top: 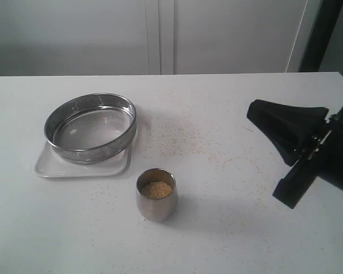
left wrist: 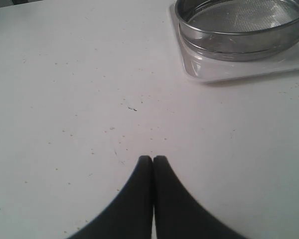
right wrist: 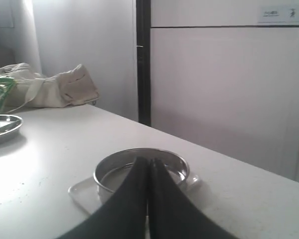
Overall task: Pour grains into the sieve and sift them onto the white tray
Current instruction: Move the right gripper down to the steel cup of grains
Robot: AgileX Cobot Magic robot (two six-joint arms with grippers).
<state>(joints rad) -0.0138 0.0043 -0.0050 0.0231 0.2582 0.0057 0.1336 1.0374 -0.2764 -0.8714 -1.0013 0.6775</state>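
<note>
Main risk is the cup [top: 156,197]: rounded, slick steel, standing free on the desk [top: 234,234] with the grains [top: 156,189] loose inside. If a tool comes in pressed together it just shoves the cup over, and a grip too high or off-centre lets it twist and dump short of the sieve [top: 91,149]. Second risk: the sieve sits on the white tray [top: 51,165] and looks to overhang it on the far side, so a hard shake or an off-centre pour likely drops grains past the tray rim. Stray grains [top: 177,137] on the desk suggest how easily that happens. Right tool [top: 252,111]: tips pressed together, holding nothing, touching nothing, hanging above the desk. The cup is well apart from it, off to its side, and the sieve and tray lie straight ahead of its tips, further out. Left tool [left wrist: 153,158]: tips also pressed together, empty, over bare desk. The sieve and tray are beyond its tips, apart from it. The cup is not in its view.
</note>
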